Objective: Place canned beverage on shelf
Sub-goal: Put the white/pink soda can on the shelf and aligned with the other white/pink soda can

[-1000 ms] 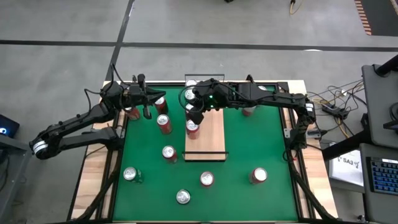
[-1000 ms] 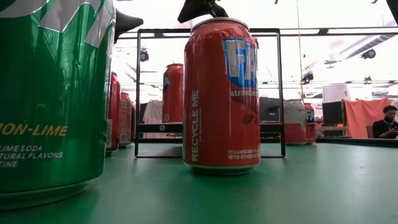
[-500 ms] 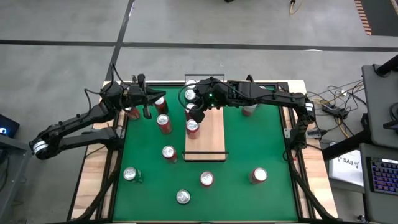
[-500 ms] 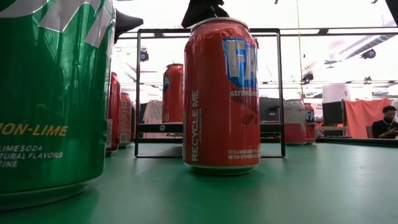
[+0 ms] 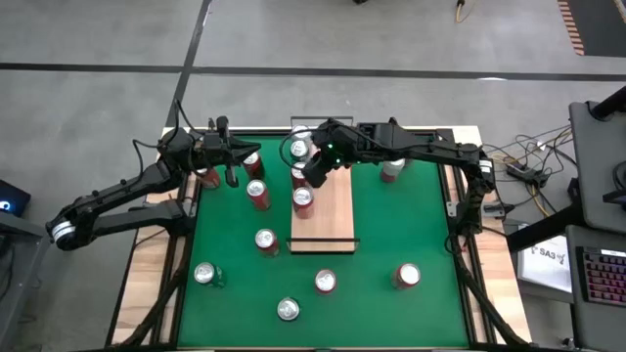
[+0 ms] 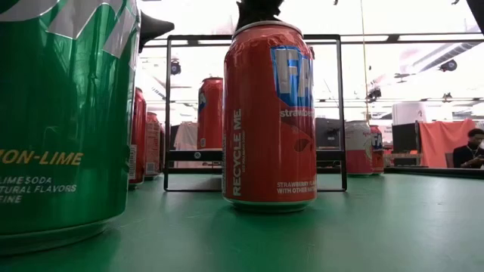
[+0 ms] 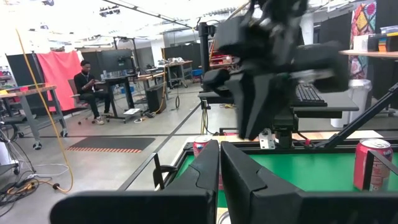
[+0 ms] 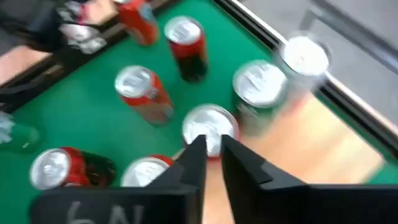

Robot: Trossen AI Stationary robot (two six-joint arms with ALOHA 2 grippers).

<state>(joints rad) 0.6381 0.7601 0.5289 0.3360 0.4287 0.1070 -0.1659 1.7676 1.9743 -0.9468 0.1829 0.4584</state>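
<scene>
1. The right gripper (image 5: 313,174) hangs over the far half of the shelf (image 5: 333,220). In the right wrist view its two fingers are a narrow slit apart with nothing between them. A second ago it was further down the high view, nearer the upright can (image 5: 302,198). It has since drawn back toward the far rail, and its dark outline in the low view has shifted to the right.
2. The upright can stands on the shelf's left edge, clear of the gripper and in the same place throughout the last second. Further silver tops show on the board's far end, partly hidden under the arm.
3. Judgement: the retreat of the fingers suggests that this placement is finished and the arm is free for another can.
4. The left gripper (image 5: 231,164) waits at the mat's far left corner with its fingers pressed together and holding nothing. It has not moved in the last second.
5. On the green mat (image 5: 411,225) beside the shelf stands a red can (image 5: 258,194), and others are scattered nearer the front edge. The shelf still has bare board at its near end.
</scene>
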